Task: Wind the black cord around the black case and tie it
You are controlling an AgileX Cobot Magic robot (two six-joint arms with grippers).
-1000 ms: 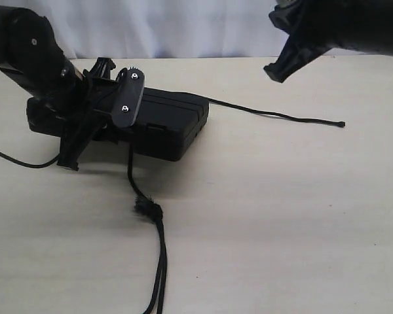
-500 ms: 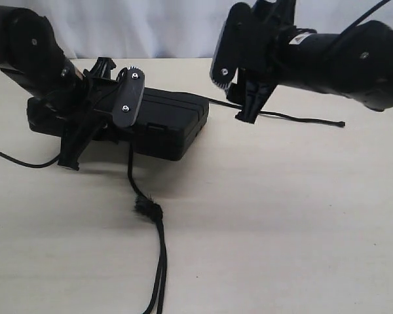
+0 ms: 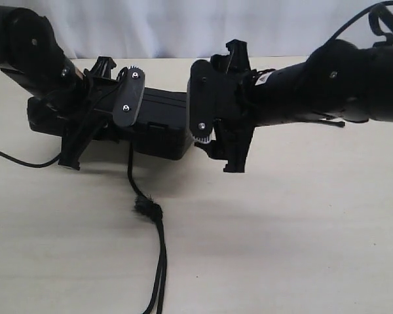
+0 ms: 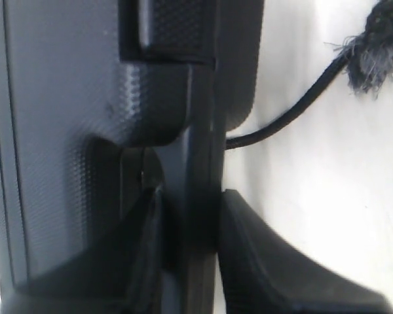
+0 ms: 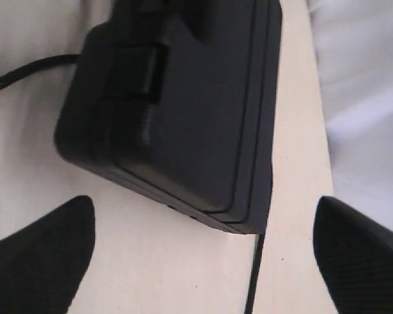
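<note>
The black case [image 3: 164,121] is held tilted above the table, left of centre. My left gripper [image 3: 85,140] is shut on its front edge; in the left wrist view the fingers [image 4: 249,255] pinch the case's rim [image 4: 196,163]. The black cord [image 3: 132,173] runs out from under the case to a frayed knot [image 3: 147,209], then on as a doubled strand [image 3: 160,275]. Its other end trails right behind my right arm, and only the knobbed tip [image 3: 342,123] shows. My right gripper [image 3: 219,154] hangs open at the case's right end, holding nothing. The right wrist view shows the case [image 5: 196,111] and cord [image 5: 254,275] between wide-spread fingers [image 5: 46,255].
A thin black cable [image 3: 19,160] curves over the table at the far left. A white curtain [image 3: 183,26] closes off the back edge. Pale tabletop [image 3: 281,235] stretches in front and to the right.
My right arm has swung down from the upper right to the case's right end, now covering most of the cord's right stretch. The left gripper, case and knot have not moved.
</note>
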